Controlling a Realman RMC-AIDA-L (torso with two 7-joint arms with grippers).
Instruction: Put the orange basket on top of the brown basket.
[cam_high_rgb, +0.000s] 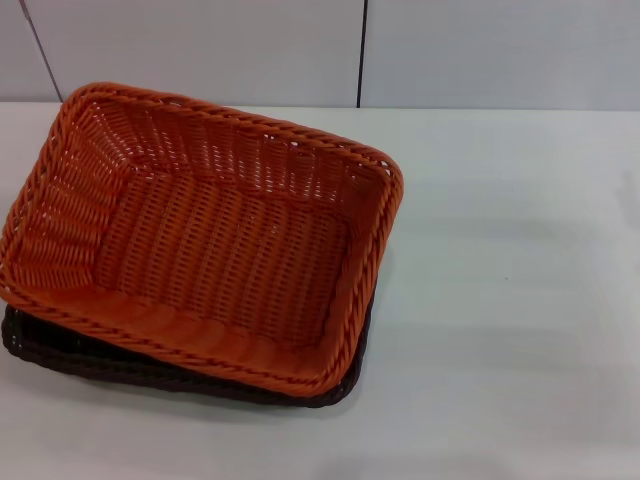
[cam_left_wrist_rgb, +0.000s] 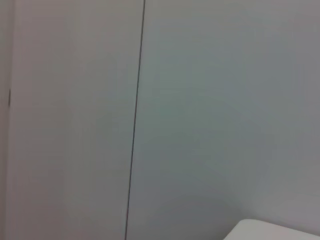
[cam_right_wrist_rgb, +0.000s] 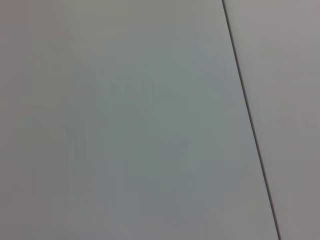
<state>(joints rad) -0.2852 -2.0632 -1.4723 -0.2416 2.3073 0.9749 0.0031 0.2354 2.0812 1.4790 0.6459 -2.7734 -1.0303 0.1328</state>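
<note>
The orange basket (cam_high_rgb: 210, 235) sits on top of the brown basket (cam_high_rgb: 60, 352) at the left of the white table in the head view. Its far right corner is tilted up a little. Only the brown basket's near rim and near right corner (cam_high_rgb: 345, 385) show from under it. Neither gripper shows in any view. Both wrist views show a pale wall with a dark seam.
The white table (cam_high_rgb: 500, 300) stretches to the right of the baskets. A pale panelled wall (cam_high_rgb: 450, 50) with dark seams runs behind the table. A white table corner (cam_left_wrist_rgb: 280, 232) shows in the left wrist view.
</note>
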